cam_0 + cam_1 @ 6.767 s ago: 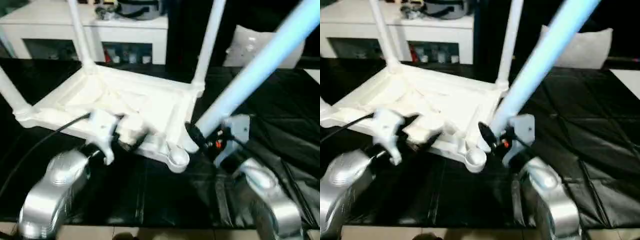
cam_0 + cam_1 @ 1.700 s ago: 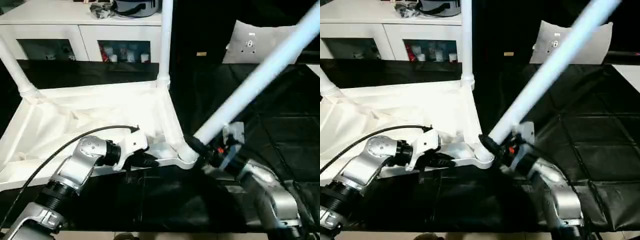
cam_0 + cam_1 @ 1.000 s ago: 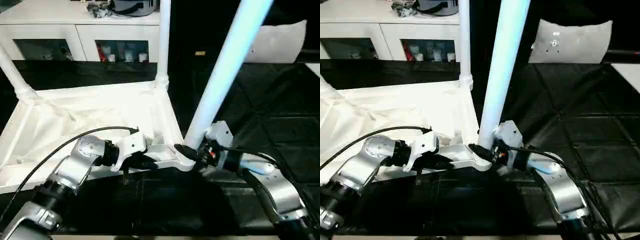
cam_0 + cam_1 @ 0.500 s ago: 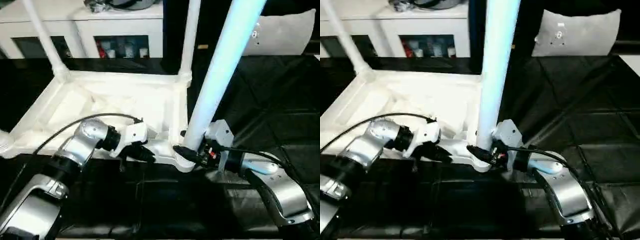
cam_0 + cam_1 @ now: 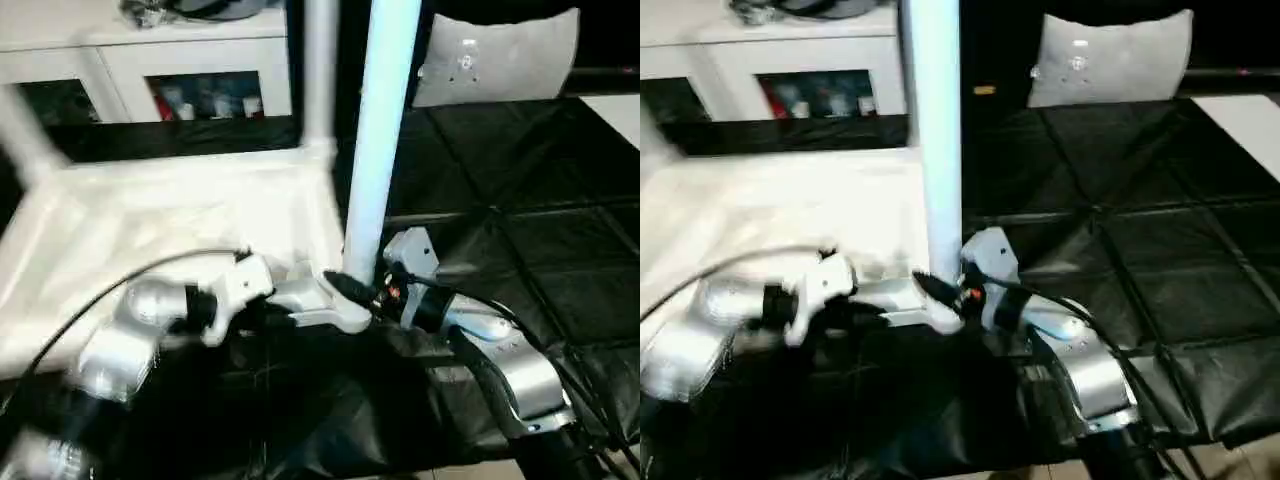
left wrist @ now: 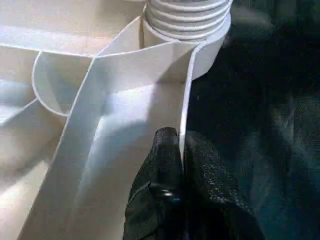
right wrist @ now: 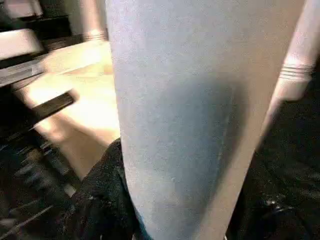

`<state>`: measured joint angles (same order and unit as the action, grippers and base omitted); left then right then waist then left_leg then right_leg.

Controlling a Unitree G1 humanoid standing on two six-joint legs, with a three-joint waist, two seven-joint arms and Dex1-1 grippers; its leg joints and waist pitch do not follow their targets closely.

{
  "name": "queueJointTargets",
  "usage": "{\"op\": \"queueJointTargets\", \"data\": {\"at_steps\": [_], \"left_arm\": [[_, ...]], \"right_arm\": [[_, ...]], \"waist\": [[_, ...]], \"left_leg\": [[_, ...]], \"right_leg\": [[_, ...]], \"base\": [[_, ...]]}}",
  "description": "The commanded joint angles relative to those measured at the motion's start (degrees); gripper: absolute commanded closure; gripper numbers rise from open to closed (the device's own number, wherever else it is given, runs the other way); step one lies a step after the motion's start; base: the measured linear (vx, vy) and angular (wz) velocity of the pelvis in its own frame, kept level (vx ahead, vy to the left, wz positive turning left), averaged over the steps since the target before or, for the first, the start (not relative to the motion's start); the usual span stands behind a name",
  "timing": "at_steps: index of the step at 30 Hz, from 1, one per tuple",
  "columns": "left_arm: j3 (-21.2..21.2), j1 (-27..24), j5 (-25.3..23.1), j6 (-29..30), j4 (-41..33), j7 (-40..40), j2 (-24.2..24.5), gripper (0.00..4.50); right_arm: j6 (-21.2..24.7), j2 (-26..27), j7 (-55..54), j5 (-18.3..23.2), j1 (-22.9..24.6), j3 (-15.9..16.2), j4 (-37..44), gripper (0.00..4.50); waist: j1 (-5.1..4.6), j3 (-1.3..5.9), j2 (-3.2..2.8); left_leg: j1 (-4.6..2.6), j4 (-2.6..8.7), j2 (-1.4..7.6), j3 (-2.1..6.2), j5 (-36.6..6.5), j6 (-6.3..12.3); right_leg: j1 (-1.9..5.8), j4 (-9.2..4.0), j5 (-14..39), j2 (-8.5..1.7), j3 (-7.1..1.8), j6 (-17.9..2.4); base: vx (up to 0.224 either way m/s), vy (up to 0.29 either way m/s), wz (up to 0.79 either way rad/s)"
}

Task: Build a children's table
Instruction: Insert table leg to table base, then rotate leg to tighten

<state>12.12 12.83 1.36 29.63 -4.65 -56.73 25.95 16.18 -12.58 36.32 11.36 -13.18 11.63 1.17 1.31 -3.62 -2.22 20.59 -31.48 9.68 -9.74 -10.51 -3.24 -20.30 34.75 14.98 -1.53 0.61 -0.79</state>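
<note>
Right gripper (image 5: 352, 290): black fingers (image 7: 97, 200) clamped round the base of a white tube leg (image 5: 380, 150), which stands upright at the near corner socket (image 6: 187, 22) of the tabletop.
Left gripper (image 6: 176, 150): pinched shut on the thin side wall of the tabletop (image 5: 170, 225), just beside that socket.
Tabletop: white plastic, upside down on a black quilted surface (image 5: 520, 230), ribs showing.
Second leg (image 5: 318, 75): upright at the far corner, blurred.
Behind: a white cabinet (image 5: 160, 70); a pale cushion (image 5: 495, 55), apparently, to the right.
</note>
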Motion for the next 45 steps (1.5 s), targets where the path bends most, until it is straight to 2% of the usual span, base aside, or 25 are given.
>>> {"op": "queueJointTargets", "data": {"at_steps": [1,2,3,4,5,8,11,13,15,18,19,20,21,22,24,25,26,29,30,31,35,38,40,42,45], "left_arm": [[-1.8,-2.3,0.2,7.1,-6.6,6.7,-3.0,4.50],[-1.4,-3.4,-0.2,9.9,-9.8,8.7,-4.7,4.50],[-0.7,-4.0,-0.1,11.5,-12.0,10.2,-6.5,4.50],[0.5,-4.1,0.1,12.4,-13.5,11.8,-8.9,4.50],[0.5,-4.1,0.1,12.4,-13.5,11.8,-8.9,4.50],[2.7,-3.7,-1.4,13.7,-14.2,14.2,-10.7,4.50],[3.7,-3.5,-3.3,12.7,-13.3,14.7,-10.0,4.50],[3.7,-3.6,-4.2,13.6,-13.5,15.9,-9.7,4.50],[4.0,-3.5,-6.5,15.6,-13.8,18.3,-8.7,4.50],[4.2,-3.0,-7.1,15.2,-13.2,19.4,-7.7,4.50],[4.1,-2.6,-7.0,16.0,-12.9,19.9,-7.4,4.50],[3.9,-2.3,-6.9,16.6,-12.7,20.1,-7.2,4.50],[3.7,-2.0,-6.8,17.0,-12.5,20.1,-7.2,4.50],[3.1,-1.5,-6.2,17.9,-12.1,19.8,-7.3,4.50],[2.8,-1.2,-5.7,18.6,-12.0,19.7,-7.3,4.50],[2.7,-0.9,-5.4,19.1,-11.8,19.3,-6.9,4.50],[3.0,-0.5,-5.1,19.2,-11.4,18.7,-6.2,4.50],[3.9,0.2,-5.0,18.8,-10.5,17.4,-4.2,4.50],[4.0,0.5,-4.9,18.7,-10.1,17.0,-3.7,4.50],[4.0,0.9,-4.8,18.3,-9.5,16.6,-3.3,4.50],[4.2,2.5,-4.0,15.6,-6.4,14.1,-1.3,4.50],[4.9,4.8,-3.2,9.8,-1.4,11.0,0.8,4.50],[6.6,7.0,-2.7,2.3,3.2,5.7,2.9,4.50],[7.4,7.8,-2.4,-1.5,5.1,2.7,3.6,4.50],[9.3,9.8,-2.4,-6.1,8.9,-1.7,5.0,4.50]], "right_arm": [[2.3,0.4,-1.6,-1.9,1.9,1.8,-6.9,2.61],[1.9,0.8,-2.4,-1.9,1.6,1.4,-7.9,2.61],[1.6,1.2,-3.3,-2.1,1.0,1.0,-8.9,2.61],[1.7,2.0,-4.7,-2.2,0.1,0.4,-10.5,2.61],[1.7,2.0,-4.7,-2.2,0.1,0.4,-10.5,2.61],[2.0,3.7,-6.1,-2.2,-1.4,-0.7,-12.6,2.61],[1.7,3.8,-6.3,-2.7,-2.0,-0.4,-13.4,2.61],[1.6,4.0,-6.3,-2.7,-2.1,-0.4,-13.6,2.61],[2.4,4.9,-6.9,-1.5,-2.6,-1.2,-14.8,2.61],[1.5,5.3,-6.7,-1.5,-3.2,-1.4,-16.0,2.61],[1.4,5.5,-6.9,-1.6,-3.4,-1.5,-16.4,2.26],[1.3,5.7,-7.0,-1.7,-3.5,-1.6,-16.6,2.26],[1.2,5.8,-7.1,-1.7,-3.6,-1.7,-16.7,2.05],[0.8,5.8,-7.1,-1.9,-3.7,-1.7,-17.0,1.89],[0.6,5.9,-7.1,-2.0,-3.7,-1.7,-17.3,1.82],[0.3,5.9,-7.1,-2.2,-3.7,-1.8,-17.5,1.72],[-0.1,5.9,-7.0,-2.3,-3.7,-1.8,-17.6,1.57],[-0.7,5.6,-6.8,-2.3,-3.4,-1.9,-17.1,1.40],[-0.9,5.5,-6.7,-2.3,-3.2,-2.0,-16.8,1.36],[-1.2,5.2,-6.5,-2.3,-2.9,-2.0,-16.4,1.29],[-3.4,3.6,-4.8,-2.1,-1.7,-2.4,-14.7,0.96],[-3.4,1.3,-0.7,0.6,0.1,-3.6,-11.5,0.73],[-3.1,-1.4,3.4,2.9,1.6,-4.4,-8.7,0.62],[-3.1,-2.5,4.9,3.6,1.9,-4.8,-7.8,0.47],[-3.3,-4.9,7.6,4.7,2.1,-5.5,-6.7,0.24]], "waist": [[0.82,1.89,0.67],[0.89,2.00,0.48],[0.83,1.93,1.05],[1.08,1.77,1.35],[1.36,1.74,0.88],[1.57,2.06,1.60],[1.74,2.23,1.65],[1.77,2.31,1.89],[1.76,2.33,1.82],[1.69,2.26,1.84],[1.58,2.33,1.69],[1.53,2.29,1.78],[1.51,2.32,1.81],[1.60,2.33,1.61],[1.55,2.41,1.68],[1.83,2.84,1.39],[1.82,2.85,1.62],[1.92,3.02,1.35],[1.82,3.05,1.46],[1.93,3.11,1.21],[2.40,3.11,1.16],[2.80,3.19,1.05],[3.06,3.13,0.95],[3.38,3.31,0.93],[3.80,3.24,0.70]], "left_leg": [[0.08,3.44,3.68,1.52,-8.9,2.57],[0.03,3.39,3.84,1.47,-8.3,2.54],[0.02,3.35,3.85,1.33,-8.3,2.69],[-0.12,3.32,3.73,1.21,-9.2,2.73],[-0.14,3.43,3.73,1.33,-9.8,2.32],[-0.08,3.37,3.84,1.39,-9.7,1.64],[0.06,3.10,3.64,1.42,-8.3,1.77],[0.07,3.06,3.60,1.43,-8.7,1.54],[-0.03,3.11,3.63,1.50,-9.4,1.30],[-0.06,3.22,3.56,1.53,-10.8,0.92],[-0.07,3.23,3.51,1.56,-11.3,0.62],[-0.13,3.21,3.53,1.51,-11.6,0.49],[-0.08,3.18,3.50,1.51,-11.4,0.48],[-0.10,3.21,3.55,1.56,-11.3,0.35],[-0.09,3.09,3.44,1.52,-11.0,0.27],[-0.03,2.74,3.40,1.47,-9.3,0.31],[0.20,2.76,3.30,1.48,-7.7,0.64],[0.17,2.52,3.22,1.50,-6.5,1.19],[0.25,2.47,3.20,1.47,-6.2,1.30],[0.15,2.40,3.20,1.48,-6.1,1.29],[0.00,2.33,3.23,1.42,-6.8,1.23],[-0.03,2.32,3.30,1.50,-6.9,1.20],[-0.07,2.19,3.15,1.50,-7.5,1.74],[-0.12,2.23,3.37,1.56,-7.3,1.76],[-0.27,2.15,3.40,1.47,-8.0,1.71]], "right_leg": [[1.37,-4.53,2.1,-6.13,-2.75,-12.6],[1.49,-4.32,1.3,-6.25,-2.80,-12.8],[1.34,-4.50,1.4,-6.08,-2.71,-13.0],[1.18,-4.85,4.1,-6.00,-2.69,-12.7],[1.03,-4.94,6.4,-6.06,-2.72,-12.5],[1.08,-4.76,5.8,-5.82,-2.71,-11.3],[1.11,-4.30,0.7,-5.71,-2.64,-10.4],[1.23,-4.26,0.6,-5.76,-2.62,-10.1],[1.15,-4.21,1.3,-5.73,-2.58,-10.0],[1.02,-4.49,4.3,-5.77,-2.59,-9.7],[1.02,-4.45,5.4,-5.76,-2.58,-9.8],[0.89,-4.60,6.2,-5.73,-2.62,-9.7],[0.92,-4.58,6.2,-5.75,-2.64,-9.8],[0.90,-4.57,6.2,-5.79,-2.64,-9.7],[0.88,-4.58,5.8,-5.69,-2.61,-10.0],[1.14,-4.22,2.6,-5.78,-2.67,-10.4],[1.22,-3.88,-0.7,-5.42,-2.49,-10.4],[1.34,-3.57,-4.4,-5.45,-2.42,-10.8],[1.48,-3.46,-5.7,-5.45,-2.40,-11.0],[1.45,-3.48,-6.1,-5.46,-2.41,-11.1],[1.49,-3.45,-6.2,-5.36,-2.35,-11.0],[1.59,-3.23,-6.9,-5.37,-2.29,-11.0],[1.55,-3.51,-6.1,-5.34,-2.33,-10.5],[1.65,-3.17,-6.6,-5.41,-2.33,-10.0],[1.40,-3.33,-6.2,-5.56,-2.31,-10.6]], "base": [[0.000,0.000,0.00],[0.000,0.000,0.00],[0.000,0.000,0.00],[0.000,0.000,0.00],[0.000,0.000,0.00],[0.000,0.000,0.00],[0.000,0.000,0.00],[0.000,0.000,0.00],[0.000,0.000,0.00],[0.000,0.000,0.00],[0.000,0.000,0.00],[0.000,0.000,0.00],[0.000,0.000,0.00],[0.000,0.000,0.00],[0.000,0.000,0.00],[0.000,0.000,0.00],[0.000,0.000,0.00],[0.000,0.000,0.00],[0.000,0.000,0.00],[0.000,0.000,0.00],[0.000,0.000,0.00],[0.000,0.000,0.00],[0.000,0.000,0.00],[0.000,0.000,0.00],[0.000,0.000,0.00]]}}
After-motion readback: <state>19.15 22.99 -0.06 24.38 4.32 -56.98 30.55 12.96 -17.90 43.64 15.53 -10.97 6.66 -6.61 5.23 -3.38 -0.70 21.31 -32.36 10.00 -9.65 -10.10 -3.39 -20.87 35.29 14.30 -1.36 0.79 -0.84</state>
